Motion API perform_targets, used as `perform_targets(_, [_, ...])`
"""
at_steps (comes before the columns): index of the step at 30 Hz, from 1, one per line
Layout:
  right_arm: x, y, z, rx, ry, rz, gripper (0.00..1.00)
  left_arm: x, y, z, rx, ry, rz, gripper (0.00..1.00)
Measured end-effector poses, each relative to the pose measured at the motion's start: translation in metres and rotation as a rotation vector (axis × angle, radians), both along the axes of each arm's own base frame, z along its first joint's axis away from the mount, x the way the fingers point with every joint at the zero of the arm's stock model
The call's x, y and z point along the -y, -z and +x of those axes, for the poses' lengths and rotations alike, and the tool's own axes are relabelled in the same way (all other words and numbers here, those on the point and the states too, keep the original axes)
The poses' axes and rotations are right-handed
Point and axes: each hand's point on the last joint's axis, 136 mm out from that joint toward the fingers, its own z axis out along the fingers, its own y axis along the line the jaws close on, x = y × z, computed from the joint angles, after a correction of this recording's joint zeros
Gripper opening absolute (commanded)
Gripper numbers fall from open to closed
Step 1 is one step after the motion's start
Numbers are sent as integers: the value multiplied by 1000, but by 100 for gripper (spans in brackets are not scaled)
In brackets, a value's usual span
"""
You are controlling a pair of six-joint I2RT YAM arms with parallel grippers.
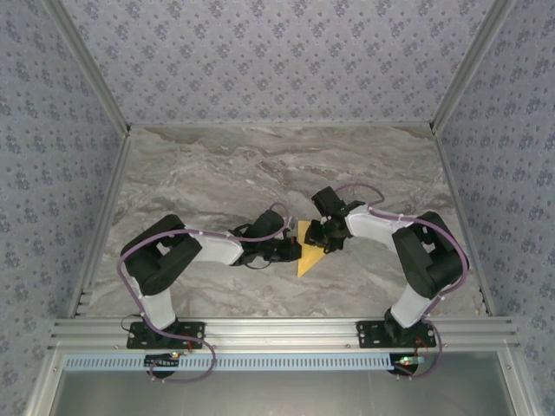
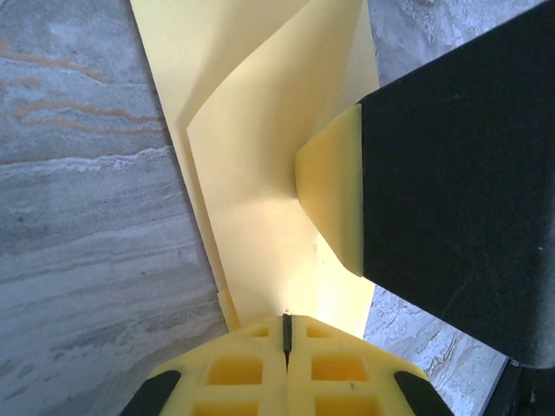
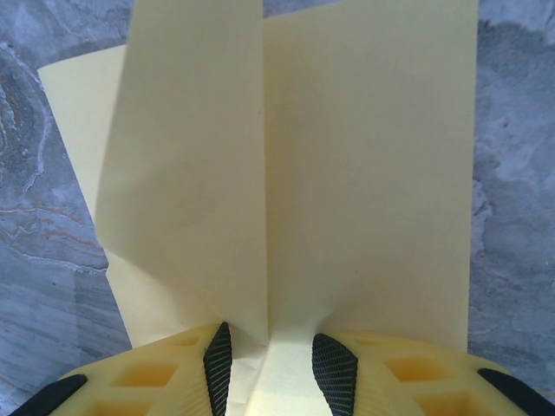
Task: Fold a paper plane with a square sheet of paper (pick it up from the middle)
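We count one square sheet of paper [image 1: 308, 256], yellow and already partly folded, at the middle of the marble table [image 1: 217, 165], between two grippers. The left gripper [image 2: 285, 340] is fully closed on one edge of the sheet, probably to anchor it. The right gripper [image 3: 270, 368] has its jaws partly apart around a raised fold, probably to sharpen the crease. Whether it really presses, we cannot tell.
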Motion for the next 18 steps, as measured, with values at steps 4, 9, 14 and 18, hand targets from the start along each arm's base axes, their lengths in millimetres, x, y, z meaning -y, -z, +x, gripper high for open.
perform_targets(4, [0, 0, 0, 0, 0, 0, 39, 0, 2, 0, -8, 0, 10, 1])
perform_targets(9, [0, 0, 0, 0, 0, 0, 39, -1, 8, -1, -21, 0, 33, 0])
perform_targets(14, [-1, -6, 2, 18, -1, 13, 39, -1, 8, -1, -24, 7, 52, 0])
perform_targets(18, [-2, -15, 2, 45, -5, 30, 40, 1, 8, -1, -23, 15, 71, 0])
